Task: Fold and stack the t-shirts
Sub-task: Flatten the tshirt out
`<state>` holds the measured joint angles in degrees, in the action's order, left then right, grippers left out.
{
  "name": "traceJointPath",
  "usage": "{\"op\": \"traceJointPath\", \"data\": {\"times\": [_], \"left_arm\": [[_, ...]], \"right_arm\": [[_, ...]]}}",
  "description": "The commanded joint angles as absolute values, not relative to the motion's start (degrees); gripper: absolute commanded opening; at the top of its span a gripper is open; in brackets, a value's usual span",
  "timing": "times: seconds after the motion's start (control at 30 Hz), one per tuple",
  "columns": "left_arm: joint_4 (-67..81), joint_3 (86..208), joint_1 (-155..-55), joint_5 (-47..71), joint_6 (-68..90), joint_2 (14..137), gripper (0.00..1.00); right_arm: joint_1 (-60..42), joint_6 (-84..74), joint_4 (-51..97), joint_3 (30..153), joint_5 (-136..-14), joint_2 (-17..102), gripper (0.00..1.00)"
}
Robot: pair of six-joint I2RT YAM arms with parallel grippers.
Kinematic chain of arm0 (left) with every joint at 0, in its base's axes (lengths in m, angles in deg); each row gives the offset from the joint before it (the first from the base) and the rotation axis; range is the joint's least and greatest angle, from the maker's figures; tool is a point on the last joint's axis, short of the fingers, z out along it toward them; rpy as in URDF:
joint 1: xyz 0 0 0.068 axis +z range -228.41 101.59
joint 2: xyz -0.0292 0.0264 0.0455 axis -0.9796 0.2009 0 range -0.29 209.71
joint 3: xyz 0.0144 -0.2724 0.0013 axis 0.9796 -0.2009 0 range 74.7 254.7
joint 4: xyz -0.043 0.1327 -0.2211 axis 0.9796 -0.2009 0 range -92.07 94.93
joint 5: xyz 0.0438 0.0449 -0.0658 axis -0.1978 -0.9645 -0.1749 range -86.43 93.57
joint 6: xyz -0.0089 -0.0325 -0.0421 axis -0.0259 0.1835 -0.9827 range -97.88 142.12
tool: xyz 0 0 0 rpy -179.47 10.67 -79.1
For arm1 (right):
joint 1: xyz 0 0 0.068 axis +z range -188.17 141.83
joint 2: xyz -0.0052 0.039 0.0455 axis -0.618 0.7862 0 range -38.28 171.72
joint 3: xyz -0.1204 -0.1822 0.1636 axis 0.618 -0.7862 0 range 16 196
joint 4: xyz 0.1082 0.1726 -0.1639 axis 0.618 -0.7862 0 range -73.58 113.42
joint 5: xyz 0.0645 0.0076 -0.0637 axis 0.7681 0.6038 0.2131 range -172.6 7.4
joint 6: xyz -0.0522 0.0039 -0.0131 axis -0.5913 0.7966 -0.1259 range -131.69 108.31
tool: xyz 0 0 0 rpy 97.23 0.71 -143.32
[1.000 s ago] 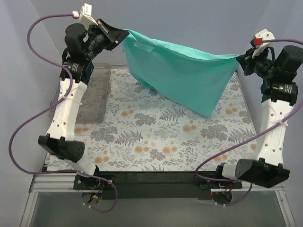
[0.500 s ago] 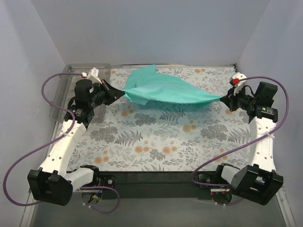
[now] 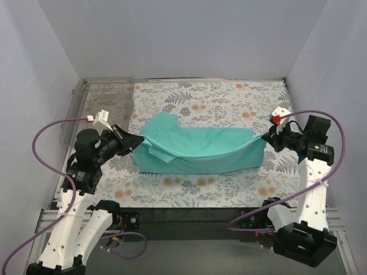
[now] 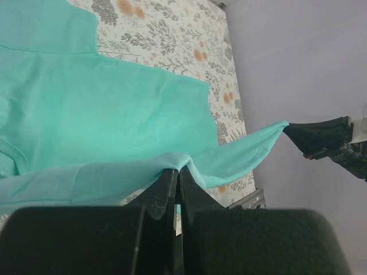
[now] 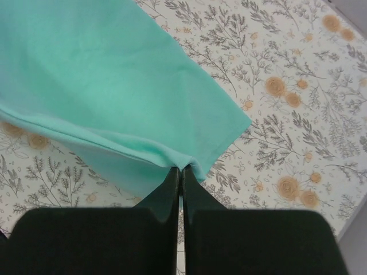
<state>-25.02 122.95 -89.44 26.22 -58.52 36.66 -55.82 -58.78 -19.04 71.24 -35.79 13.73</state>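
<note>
You have the t-shirt (image 3: 195,152) lying across the middle of the table (image 3: 229,97). Most of it rests on the floral surface, and its near edge is held up between the 2 arms. Your left gripper (image 3: 136,142) is clamped on the shirt's left corner, its jaws pinched together on the fabric. Your right gripper (image 3: 265,138) is clamped on the right corner in the same way. A clear bin (image 3: 103,106) sits at the table's far left, apart from the shirt.

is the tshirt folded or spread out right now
Neither fully: the t-shirt lies loosely on the table, its near edge pinched and lifted between the left fingers and right fingers.
</note>
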Motion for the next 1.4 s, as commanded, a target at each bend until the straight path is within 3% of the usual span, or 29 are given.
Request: {"op": "traceJointPath", "data": {"times": [0.0, 0.17, 0.27, 0.3, 0.43, 0.57, 0.63, 0.73, 0.87, 1.0, 1.2, 1.37], "left_arm": [[-24.3, 123.6, -89.2, 23.9, -60.1, 40.7, 0.0], [-8.6, 129.1, -89.1, 21.9, -63.1, 59.1, 0.0], [-3.2, 142.2, -88.9, 24.4, -64.4, 76.8, 0.0], [-2.5, 151.5, -88.8, 25.6, -65.2, 84.4, 0.0], [-1.7, 173.4, -88.9, 30.8, -69.4, 92.3, 0.0], [-1.1, 181.9, -88.9, 31.7, -68.8, 88.1, 0.0], [1.6, 178.1, -88.9, 31.4, -67.3, 80.4, 0.0], [4.6, 162.7, -88.8, 30.9, -64.5, 67.9, 0.0], [4.6, 135.5, -88.7, 31.6, -63.1, 56.8, 0.0], [4.5, 115.6, -88.7, 38.2, -66.7, 53.8, 0.0], [0.9, 99.4, -88.8, 43.1, -67.2, 55.0, 0.0], [-12.1, 97.6, -88.8, 39.2, -64.9, 50.9, 0.0]], "right_arm": [[-56.0, -56.3, -18.6, 73.4, -33.3, 16.4, 0.01], [-53.6, -39.3, -1.1, 78.0, -37.8, 27.5, 0.01], [-49.4, -33.8, 1.4, 87.5, -43.3, 36.5, 0.01], [-48.6, -32.4, 1.6, 92.6, -44.6, 39.0, 0.01], [-47.0, -24.4, 6.3, 102.1, -49.9, 37.8, 0.01], [-48.1, -23.4, 12.9, 104.2, -52.8, 29.2, 0.01], [-49.0, -24.3, 16.6, 101.1, -53.6, 23.4, 0.01], [-49.4, -26.4, 18.2, 94.9, -52.7, 16.7, 0.01], [-49.5, -31.8, 17.2, 73.2, -49.9, 8.7, 0.01], [-49.7, -45.7, 9.3, 57.3, -48.1, 6.7, 0.01], [-49.7, -58.1, 0.7, 48.3, -49.3, 14.4, 0.01], [-49.8, -66.3, -6.6, 47.8, -48.7, 19.7, 0.01]]}}
